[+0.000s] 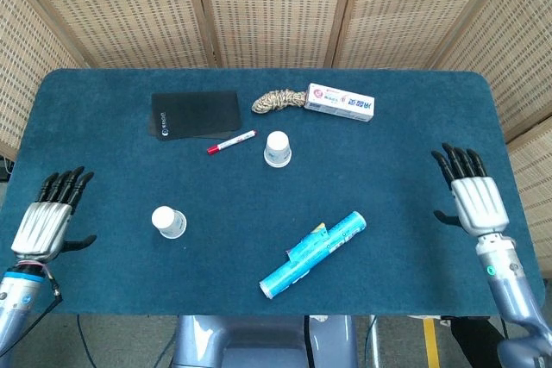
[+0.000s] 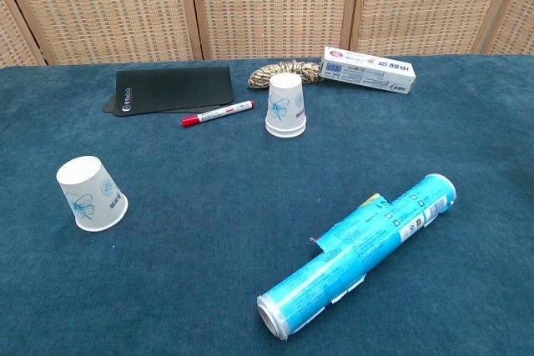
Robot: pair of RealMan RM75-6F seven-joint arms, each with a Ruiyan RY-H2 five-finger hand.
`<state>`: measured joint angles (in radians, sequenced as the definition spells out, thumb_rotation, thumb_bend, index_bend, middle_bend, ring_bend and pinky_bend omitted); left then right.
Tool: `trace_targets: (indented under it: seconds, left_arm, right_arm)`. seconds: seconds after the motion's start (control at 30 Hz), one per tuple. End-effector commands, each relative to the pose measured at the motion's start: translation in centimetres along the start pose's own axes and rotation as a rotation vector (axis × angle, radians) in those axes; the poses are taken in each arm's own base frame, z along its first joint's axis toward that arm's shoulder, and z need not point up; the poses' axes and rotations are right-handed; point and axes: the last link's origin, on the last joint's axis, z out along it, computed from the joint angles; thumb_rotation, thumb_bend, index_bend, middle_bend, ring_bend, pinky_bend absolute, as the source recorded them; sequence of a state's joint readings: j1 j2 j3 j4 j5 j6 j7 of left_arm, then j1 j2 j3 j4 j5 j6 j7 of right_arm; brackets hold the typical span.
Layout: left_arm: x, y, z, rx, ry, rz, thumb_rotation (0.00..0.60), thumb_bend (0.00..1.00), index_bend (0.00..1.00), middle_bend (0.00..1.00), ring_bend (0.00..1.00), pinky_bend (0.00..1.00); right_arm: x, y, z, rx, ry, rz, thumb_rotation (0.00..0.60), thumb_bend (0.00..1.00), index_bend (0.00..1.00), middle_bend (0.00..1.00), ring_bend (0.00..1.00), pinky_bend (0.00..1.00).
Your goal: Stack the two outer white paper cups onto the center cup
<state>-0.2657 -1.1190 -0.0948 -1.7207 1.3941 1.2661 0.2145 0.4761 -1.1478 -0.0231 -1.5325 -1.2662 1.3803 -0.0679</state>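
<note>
Two nested white paper cups stand upside down near the table's middle, also seen in the chest view as the stack (image 2: 285,104) with a blue flower print and a doubled rim at its base. A third upside-down cup (image 1: 169,221) sits to the front left and shows in the chest view too (image 2: 90,193). My left hand (image 1: 47,217) hovers at the table's left edge with fingers spread, holding nothing. My right hand (image 1: 470,196) is far to the right, fingers apart and empty. Neither hand shows in the chest view.
A black mat (image 1: 194,114), a red marker (image 1: 231,141), a coil of rope (image 1: 276,101) and a toothpaste box (image 1: 341,102) lie behind the middle cups. A blue tube (image 1: 312,254) lies diagonally at the front centre.
</note>
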Motion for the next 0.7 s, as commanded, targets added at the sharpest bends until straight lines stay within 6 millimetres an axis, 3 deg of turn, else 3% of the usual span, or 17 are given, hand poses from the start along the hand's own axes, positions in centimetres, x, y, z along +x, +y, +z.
trace_targets:
  seconds: [0.03,0.23,0.53,0.7]
  left_arm:
    - [-0.7,2.3,2.4,-0.094,-0.105,0.015,0.600,0.01,0.00,0.00,0.00,0.00]
    - [-2.4,4.8,5.1,-0.214,-0.261,0.072,0.600,0.01,0.00,0.00,0.00,0.00]
    - [-3.8,7.6,8.5,-0.328,-0.292,0.125,0.600,0.01,0.00,0.00,0.00,0.00]
    - [-4.5,8.4,9.5,-0.359,-0.287,0.113,0.600,0.01,0.06,0.00,0.02,0.13]
  right_arm:
    - [0.0,0.4,-3.5,-0.022,0.018,0.055,0.600,0.00,0.00,0.00,0.00,0.00]
    - [-0.2,0.8,-6.0,-0.051,0.026,0.046,0.600,0.00,0.00,0.00,0.00,0.00]
    - [-0.3,1.5,-6.7,-0.097,0.014,0.005,0.600,0.00,0.00,0.00,0.00,0.00]
    - [-0.1,1.8,-6.7,-0.104,0.026,0.017,0.600,0.00,0.00,0.00,0.00,0.00]
